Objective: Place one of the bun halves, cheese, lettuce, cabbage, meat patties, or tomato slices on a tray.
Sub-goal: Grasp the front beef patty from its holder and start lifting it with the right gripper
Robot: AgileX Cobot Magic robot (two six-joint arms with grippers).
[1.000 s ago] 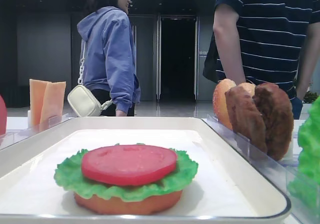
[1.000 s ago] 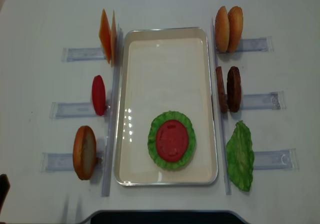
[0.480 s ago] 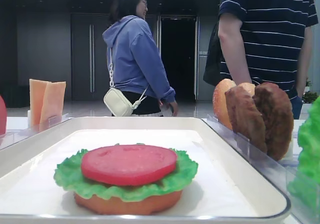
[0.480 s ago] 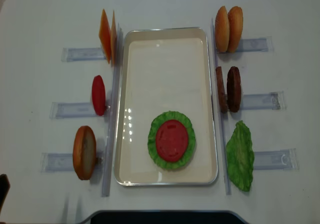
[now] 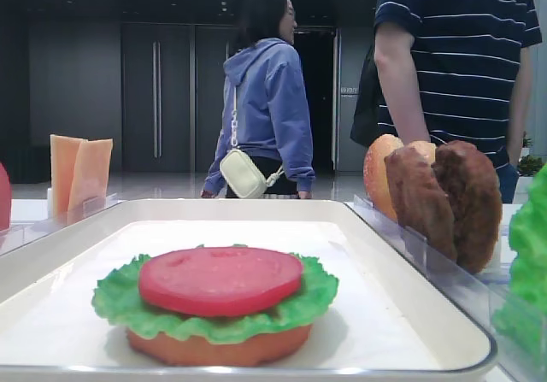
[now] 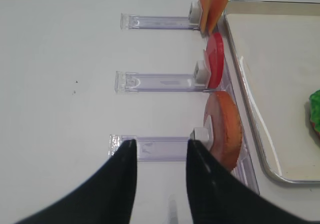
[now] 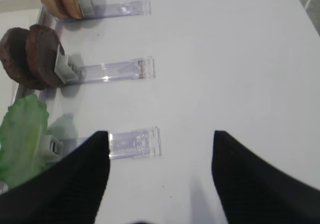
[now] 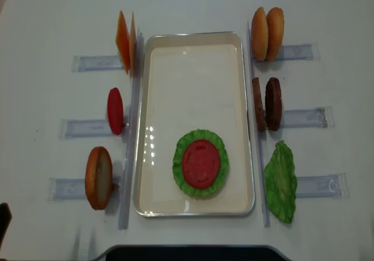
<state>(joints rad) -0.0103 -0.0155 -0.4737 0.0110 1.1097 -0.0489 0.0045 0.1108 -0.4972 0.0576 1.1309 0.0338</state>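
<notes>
The white tray (image 8: 193,68) holds a stack: bun half (image 5: 218,348), lettuce (image 8: 178,167), and a tomato slice (image 8: 201,163) on top. In racks on the tray's left stand cheese (image 8: 125,39), a tomato slice (image 8: 115,110) and a bun half (image 8: 98,177). The racks on its right hold two bun halves (image 8: 267,33), two meat patties (image 8: 267,104) and another lettuce leaf (image 8: 281,181). My left gripper (image 6: 161,144) is open and empty, low beside the near-left bun half (image 6: 223,129). My right gripper (image 7: 160,134) is open wide and empty, right of the lettuce leaf (image 7: 22,139). Cabbage is out of view.
Clear plastic racks (image 8: 318,185) lie along both long sides of the tray, their outer ends bare. Two people stand beyond the far table edge: one in a striped shirt (image 5: 461,49) close to it, one in a blue hoodie (image 5: 269,108) farther back.
Nothing on the table has moved. The person in the blue hoodie has walked to the right in the background.
</notes>
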